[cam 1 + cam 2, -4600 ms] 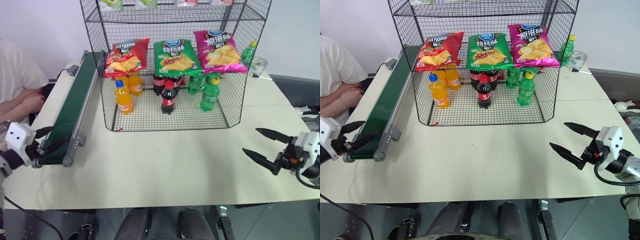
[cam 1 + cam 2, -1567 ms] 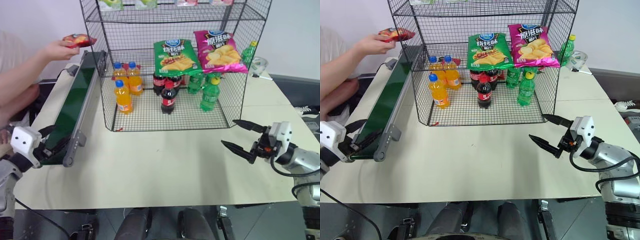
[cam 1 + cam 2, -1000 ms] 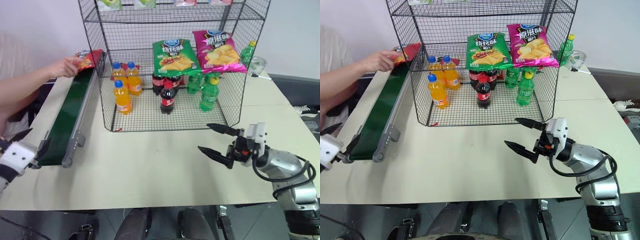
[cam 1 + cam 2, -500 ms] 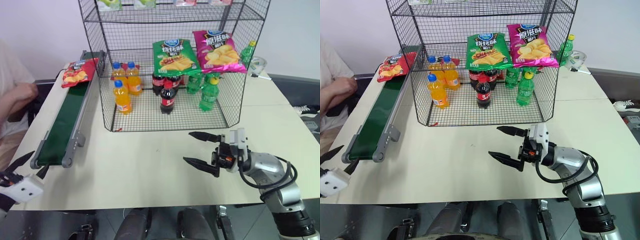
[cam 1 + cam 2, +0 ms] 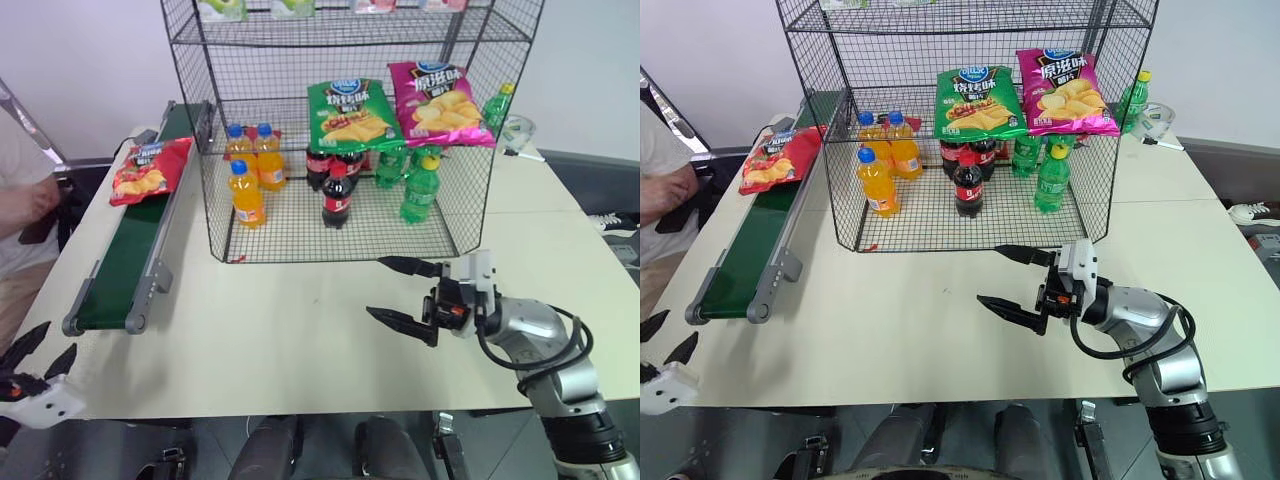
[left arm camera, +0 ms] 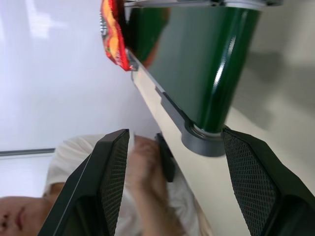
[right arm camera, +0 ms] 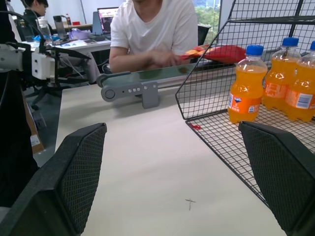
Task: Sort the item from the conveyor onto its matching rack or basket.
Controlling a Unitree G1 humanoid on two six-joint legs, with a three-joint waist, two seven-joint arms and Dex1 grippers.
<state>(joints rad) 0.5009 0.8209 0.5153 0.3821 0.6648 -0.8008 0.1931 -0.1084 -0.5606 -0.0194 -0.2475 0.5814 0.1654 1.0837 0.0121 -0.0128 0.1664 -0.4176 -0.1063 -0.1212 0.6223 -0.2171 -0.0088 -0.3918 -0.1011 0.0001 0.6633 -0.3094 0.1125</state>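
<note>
The red crisp bag (image 5: 151, 170) lies flat at the far end of the green conveyor (image 5: 130, 250), beside the rack (image 5: 345, 130), likely so the belt can carry it nearer; its long axis runs roughly along the belt, blue logo toward the far end; the left tool (image 5: 38, 360) hangs low off the bench's (image 5: 300, 330) near corner, fingers spread wide and empty, well apart from the bag; the right tool (image 5: 400, 294) hovers over the bench before the rack, also wide and empty; a person (image 5: 25, 195) sits beside the conveyor.

We see a red crisp bag (image 5: 150, 168) with yellow chips on the dark-green conveyor (image 5: 130, 250); black wire rack (image 5: 470, 150).
</note>
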